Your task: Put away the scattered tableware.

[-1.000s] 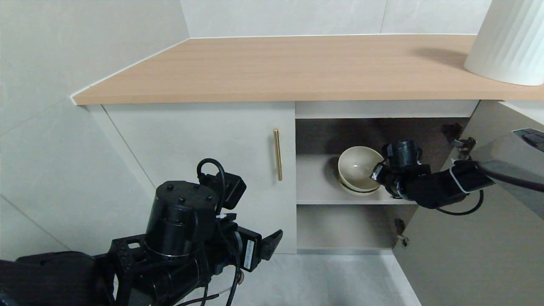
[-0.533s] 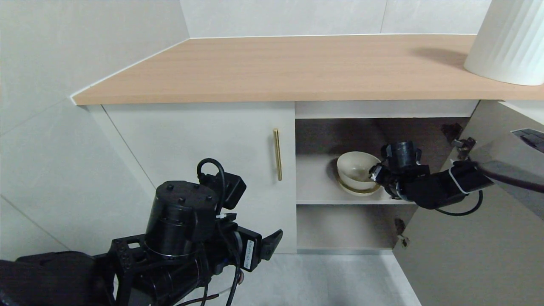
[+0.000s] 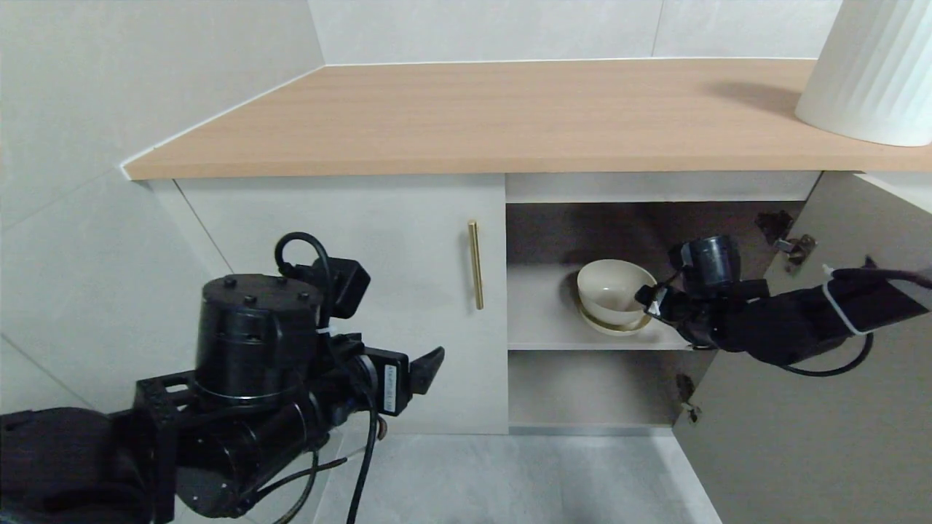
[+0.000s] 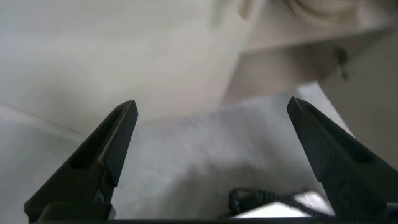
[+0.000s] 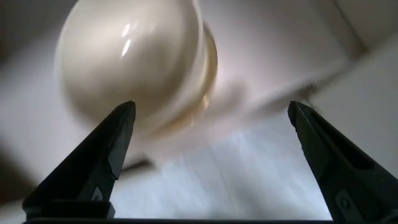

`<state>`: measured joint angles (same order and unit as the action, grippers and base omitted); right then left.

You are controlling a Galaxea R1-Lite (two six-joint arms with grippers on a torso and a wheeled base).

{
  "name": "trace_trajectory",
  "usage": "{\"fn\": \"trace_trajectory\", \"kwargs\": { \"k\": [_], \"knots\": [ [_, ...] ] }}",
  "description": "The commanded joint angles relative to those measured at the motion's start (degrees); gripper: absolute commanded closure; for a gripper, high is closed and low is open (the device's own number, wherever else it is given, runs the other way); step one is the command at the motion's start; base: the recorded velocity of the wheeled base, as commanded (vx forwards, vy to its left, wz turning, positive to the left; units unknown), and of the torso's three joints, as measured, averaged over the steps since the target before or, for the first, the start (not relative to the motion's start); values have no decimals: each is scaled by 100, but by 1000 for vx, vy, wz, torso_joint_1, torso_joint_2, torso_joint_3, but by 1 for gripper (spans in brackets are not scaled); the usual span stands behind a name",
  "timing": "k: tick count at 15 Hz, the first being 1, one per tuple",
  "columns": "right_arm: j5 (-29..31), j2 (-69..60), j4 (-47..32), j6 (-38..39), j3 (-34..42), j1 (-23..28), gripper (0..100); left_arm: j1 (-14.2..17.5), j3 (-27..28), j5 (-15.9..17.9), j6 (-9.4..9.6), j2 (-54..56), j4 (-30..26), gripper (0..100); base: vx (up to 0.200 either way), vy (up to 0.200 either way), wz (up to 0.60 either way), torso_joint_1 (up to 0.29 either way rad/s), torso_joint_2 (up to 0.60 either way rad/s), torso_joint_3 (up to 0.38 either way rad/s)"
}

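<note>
Head view, nearest thing first: what is the left arm doing?
— The left gripper (image 3: 426, 366) hangs low in front of the pale grey closed cabinet door (image 3: 349, 218); in the left wrist view its fingers (image 4: 112, 149) are spread wide with nothing between them, above the grey tiled floor (image 4: 205, 149).

And the door itself?
— It is shut; a slim brass bar handle (image 3: 475, 264) stands upright at its right edge, just beside the open compartment.

Then the right side?
— The right gripper (image 3: 650, 300) reaches into that compartment past the open cabinet door (image 3: 801, 422); its jaws are parted and grasp nothing; in the right wrist view the right gripper's (image 5: 208, 124) fingers frame the shelf.

Where is the tableware?
— A round cream ceramic bowl (image 3: 615, 291) sits upright on the pale middle shelf (image 3: 542, 313), nested on a second cream dish with a dark gold rim (image 3: 615, 327); the gripper tip is just beside the bowl's right rim; whether it touches, I cannot tell.

Farther back?
— A light wooden countertop (image 3: 510, 116) caps the cabinet; a white ribbed vessel (image 3: 870, 73) stands on its far right end.
</note>
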<state>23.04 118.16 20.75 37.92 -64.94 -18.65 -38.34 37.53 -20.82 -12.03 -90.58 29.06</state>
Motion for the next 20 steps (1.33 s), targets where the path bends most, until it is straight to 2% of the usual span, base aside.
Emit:
{"fn": "trace_trajectory", "kwargs": {
  "k": [1,3,5,6,8,11,13,15,16,20],
  "knots": [
    [-326,-1735,-607,-294,1010,-367,0,380,17,-18,8,708,-270,0,0,0,0,0,0,0],
    [-625,-2605,-880,-409,1458,-508,0,617,8,131,140,1350,-929,0,0,0,0,0,0,0],
    [-652,-3115,-1398,-655,1625,-587,0,1013,-36,676,149,1930,-1570,0,0,0,0,0,0,0],
    [-643,-3414,-1820,-822,1678,-666,0,1303,-53,1080,122,2141,-1825,0,0,0,0,0,0,0],
    [-669,-4064,-2321,-901,1853,-877,0,1628,-62,1397,96,2404,-2045,0,0,0,0,0,0,0],
    [-871,-4671,-2699,-1279,2091,-921,0,1619,-97,1388,61,2448,-2203,0,0,0,0,0,0,0],
    [-871,-4970,-2883,-1472,2196,-1132,0,1602,-106,1379,34,2334,-2194,0,0,0,0,0,0,0],
    [-836,-4970,-2883,-1472,2205,-1211,0,1461,-97,1361,-177,2343,-2194,0,0,0,0,0,0,0],
    [-827,-4970,-2883,-1472,2205,-1211,0,1461,-97,1361,-203,2343,-2194,0,0,0,0,0,0,0],
    [-801,-4978,-2883,-1481,2196,-1211,0,1443,-97,1353,-212,2352,-2203,0,-50,0,0,-1,3,1]
  ]
}}
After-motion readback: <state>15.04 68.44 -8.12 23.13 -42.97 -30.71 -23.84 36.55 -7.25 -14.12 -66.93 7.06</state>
